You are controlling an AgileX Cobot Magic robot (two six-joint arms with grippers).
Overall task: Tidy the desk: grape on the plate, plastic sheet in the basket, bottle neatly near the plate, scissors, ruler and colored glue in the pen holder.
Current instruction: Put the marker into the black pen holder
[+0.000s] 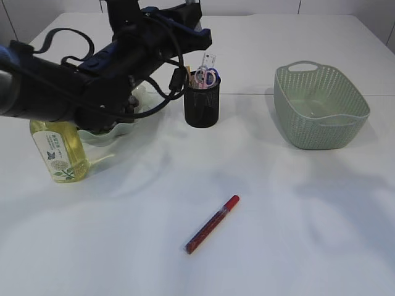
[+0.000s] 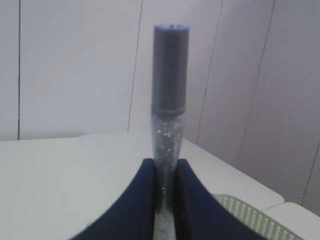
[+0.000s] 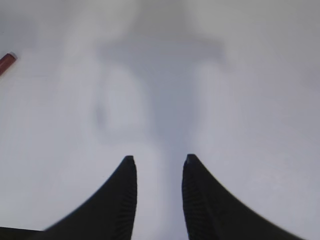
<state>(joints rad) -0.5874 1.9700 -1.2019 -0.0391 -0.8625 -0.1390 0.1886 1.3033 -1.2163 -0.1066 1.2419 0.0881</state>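
Table (image 1: 296, 234): white, carries every item listed.

Left arm (image 1: 68, 80): black, reaches in from the left edge and slants up toward the far middle, its wrist raised above the pen holder. Left gripper (image 2: 165, 175): jaws nearly closed, clamped on a glitter glue tube (image 2: 169, 100) held upright, dark cap on top (the exterior view shows only parts of the tube, at its top edge).

Right gripper (image 3: 159, 165): seen in its wrist view only, pointing down over bare table, jaws partly apart and holding nothing.

Basket (image 1: 321, 108): pale green, perforated, toward the far right edge; whether the plastic sheet lies inside cannot be told.

Bottle (image 1: 60, 154): yellow liquid, white label with a small butterfly and floral print (lettering too small to read), upright near the left edge, just beside the plate.

Plate (image 1: 117, 131): light green, wavy rim, largely hidden under the arm; contents not discernible.

Pen holder (image 1: 202, 98): black mesh, far middle, with scissors (image 1: 207, 75) and a clear ruler (image 1: 210, 61) standing in it.

Red glue pen (image 1: 213, 223): lies diagonally near the front middle, well apart from the pen holder.
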